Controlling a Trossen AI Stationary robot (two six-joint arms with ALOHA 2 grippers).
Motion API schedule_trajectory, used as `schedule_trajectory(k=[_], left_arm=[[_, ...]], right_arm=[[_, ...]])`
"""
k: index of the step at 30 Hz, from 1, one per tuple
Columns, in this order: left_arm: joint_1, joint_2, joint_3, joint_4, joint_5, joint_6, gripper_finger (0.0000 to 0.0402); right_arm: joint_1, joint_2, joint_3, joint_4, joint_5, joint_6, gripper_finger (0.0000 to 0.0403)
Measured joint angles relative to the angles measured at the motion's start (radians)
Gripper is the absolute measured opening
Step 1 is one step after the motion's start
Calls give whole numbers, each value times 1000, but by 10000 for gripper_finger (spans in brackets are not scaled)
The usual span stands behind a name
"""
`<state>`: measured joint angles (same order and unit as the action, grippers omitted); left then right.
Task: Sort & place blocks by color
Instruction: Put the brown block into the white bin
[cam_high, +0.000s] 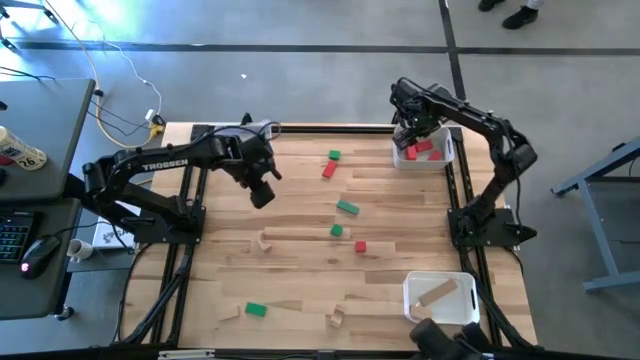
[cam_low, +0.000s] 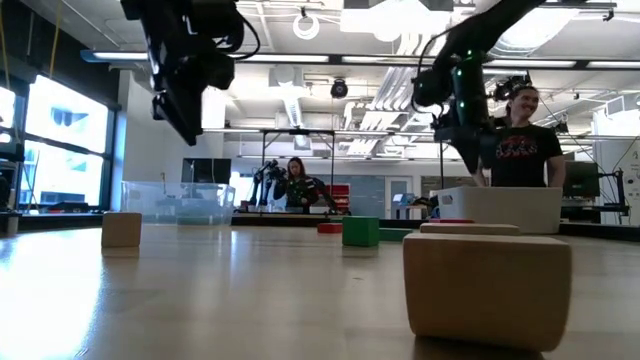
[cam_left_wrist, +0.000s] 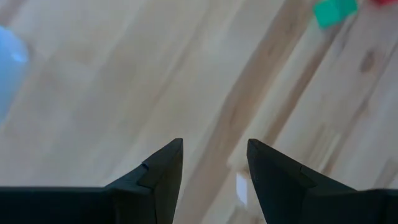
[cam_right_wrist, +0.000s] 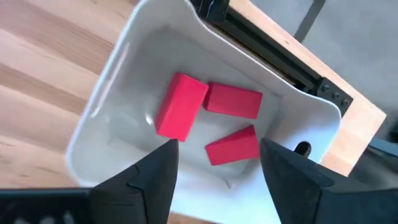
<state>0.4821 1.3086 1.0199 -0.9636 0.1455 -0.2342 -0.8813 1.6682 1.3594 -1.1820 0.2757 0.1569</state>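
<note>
The right end effector (cam_right_wrist: 217, 165) is hovering directly over the white bin (cam_right_wrist: 112, 81) at the far right corner of the bench (cam_high: 300, 290), its fingers standing apart and holding nothing. That bin is containing three red blocks (cam_right_wrist: 181, 104): two lying end to end, touching, and a third just beside them, nearer the fingers. All three are resting on the bin floor.

A second white bin (cam_high: 415, 290) is sitting at the near right corner of the bench, holding one plain wood bar (cam_high: 436, 293) lying on a slant and a smaller plain wood block. In the low view a clear bin (cam_low: 170, 200) is showing on the bench at its far left; its contents cannot be told.

The left end effector (cam_left_wrist: 214, 165) is hanging above the bare bench left of centre, fingers apart, gripping nothing.

Loose blocks are lying scattered on the bench: a green block (cam_high: 334, 155) beside a red block (cam_high: 329, 170) toward the far side, further green blocks (cam_high: 347, 207) near the centre, a red cube (cam_high: 360, 246) close by, a green bar (cam_high: 256, 310) toward the near left, and plain wood pieces (cam_high: 265, 241), two of them lying together.

A person (cam_low: 515, 145) is standing beyond the bench, behind the red-block bin.
</note>
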Motion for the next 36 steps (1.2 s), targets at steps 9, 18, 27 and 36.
schedule_trajectory(k=[9, 18, 27, 36], left_arm=[[-130, -73, 0, -139, -1, -79, 168], [-358, -210, 0, -155, -2, -221, 168], [-639, -295, 0, -200, -3, -494, 168], [-863, -298, 0, -198, -7, -716, 182]], right_arm=[[77, -138, 0, -3, -115, 99, 204], [261, -217, 0, -8, -130, 263, 204], [454, -215, 0, -19, -122, 407, 204], [633, -215, 0, -53, -121, 549, 204]])
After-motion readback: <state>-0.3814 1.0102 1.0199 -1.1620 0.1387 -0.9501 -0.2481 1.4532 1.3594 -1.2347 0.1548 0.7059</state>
